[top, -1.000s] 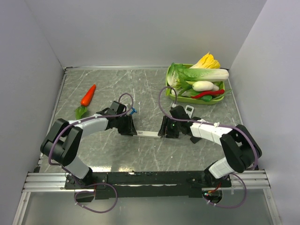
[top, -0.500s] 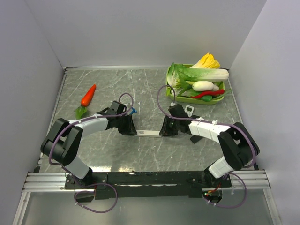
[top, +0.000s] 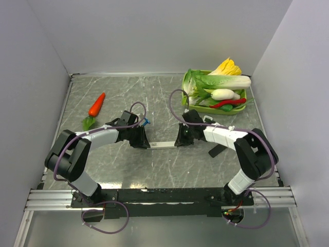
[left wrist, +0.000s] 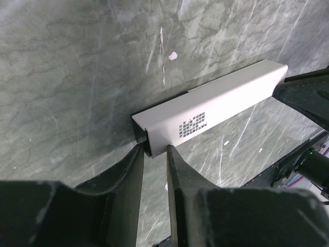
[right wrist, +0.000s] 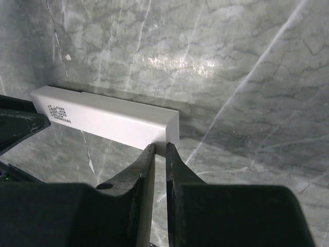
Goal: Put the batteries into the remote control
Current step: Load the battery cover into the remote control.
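The remote control (top: pixel 162 146), a slim white bar with a small dotted code, lies flat mid-table, its ends met by the left gripper (left wrist: pixel 153 149), pinched narrowly onto one, and the right gripper (right wrist: pixel 160 146), nearly closed, grip unclear; the far-right green tray (top: pixel 184 82) holds toy vegetables (top: pixel 221 82).

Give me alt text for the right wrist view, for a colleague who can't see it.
The right gripper, its two dark fingers nearly together, meets the near end of the remote control, a slim white bar lying on the grey marbled table. Whether they pinch it cannot be told.
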Motion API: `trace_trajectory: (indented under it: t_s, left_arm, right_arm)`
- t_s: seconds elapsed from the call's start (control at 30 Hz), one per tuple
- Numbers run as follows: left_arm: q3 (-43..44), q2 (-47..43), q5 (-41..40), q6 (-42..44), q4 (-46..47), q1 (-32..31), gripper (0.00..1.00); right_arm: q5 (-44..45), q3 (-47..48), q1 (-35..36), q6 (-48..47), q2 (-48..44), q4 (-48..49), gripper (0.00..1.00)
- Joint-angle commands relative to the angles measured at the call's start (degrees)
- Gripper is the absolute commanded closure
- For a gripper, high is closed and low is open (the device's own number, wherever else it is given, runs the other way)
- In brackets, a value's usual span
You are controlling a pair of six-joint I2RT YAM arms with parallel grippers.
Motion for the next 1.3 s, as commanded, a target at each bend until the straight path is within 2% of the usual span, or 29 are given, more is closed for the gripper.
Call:
trace_trajectory:
  t_s: [0.0,0.13,0.43,0.97,1.0,1.03,1.27]
  left_arm:
    - [1.22,1.29,0.04,-0.52,1.70,-0.53,0.72]
    - [0.79,1.11,-0.40,-0.69,1.79,-0.53,0.73]
    - [0.17,0.93,-1.11,-0.69,1.87,-0.53,0.73]
    - [-0.27,0.50,-1.11,-0.78,2.05,-0.53,0.75]
    - [-0.27,0.49,-1.02,-0.87,2.14,-0.53,0.75]
    - [-0.18,0.41,-0.93,-0.87,2.23,-0.53,0.75]
    - [-0.62,-0.30,-0.49,-1.31,2.84,-0.53,0.75]
  right_arm:
    - [0.89,1.74,1.90,-1.19,5.42,-2.84,0.83]
    - [1.32,0.25,1.90,-1.02,6.03,-1.78,0.81]
    - [5.62,1.13,1.90,-2.60,6.13,-4.77,0.62]
    - [11.43,5.16,4.70,-5.32,5.94,-9.25,0.65]
    - [11.61,5.61,4.97,-5.41,6.21,-9.95,0.54]
    - [12.48,6.13,5.49,-5.50,7.08,-10.74,0.01]
    - [10.99,8.25,7.87,-5.85,9.90,-11.01,0.00]
